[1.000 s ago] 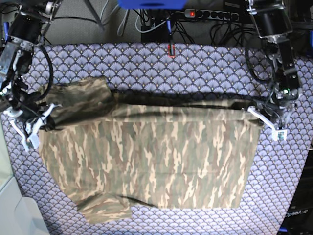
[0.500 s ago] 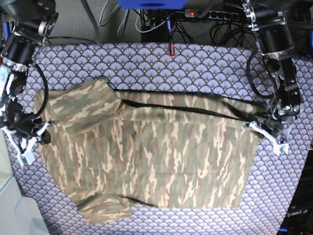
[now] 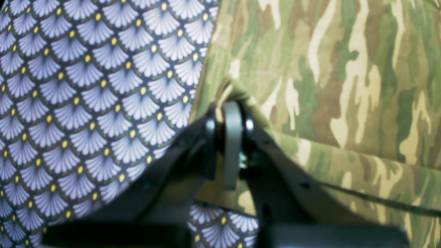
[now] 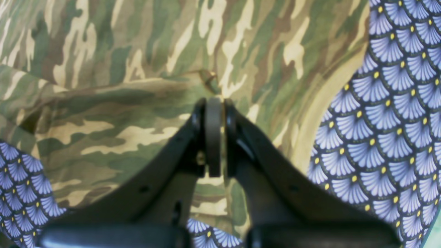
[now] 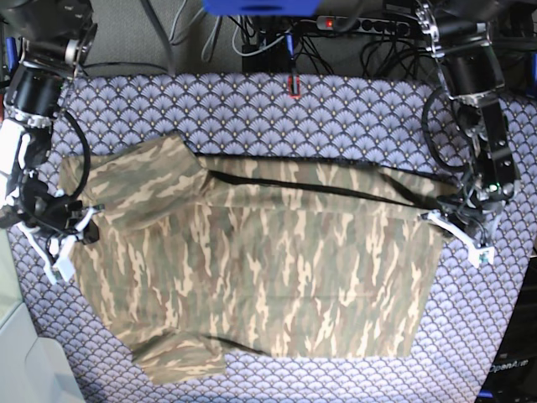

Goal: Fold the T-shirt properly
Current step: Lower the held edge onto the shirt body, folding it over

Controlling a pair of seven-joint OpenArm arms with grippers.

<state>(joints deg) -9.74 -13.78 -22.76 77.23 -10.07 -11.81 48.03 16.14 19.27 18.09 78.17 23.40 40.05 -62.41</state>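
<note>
The camouflage T-shirt (image 5: 268,260) lies spread on the table, its folded-over top layer reaching across the body, with a dark seam line along the back. My left gripper (image 5: 459,228) is shut on the shirt's right edge; the left wrist view shows its jaws (image 3: 230,107) pinching a fold of the T-shirt (image 3: 327,69). My right gripper (image 5: 64,242) is shut on the shirt's left edge by the upper sleeve; the right wrist view shows it (image 4: 214,103) closed on the T-shirt (image 4: 137,51). Both grippers are well above the table.
A purple-grey fan-scale cloth (image 5: 336,117) covers the table under the shirt. A power strip (image 5: 361,25) and cables lie beyond the back edge, with a small red clip (image 5: 293,86) there. A white box (image 5: 29,369) stands at the front left.
Both grippers moved toward the front edge and lower, carrying the shirt's top layer with them. The layer now lies flatter, and the right gripper has shifted slightly inward.
</note>
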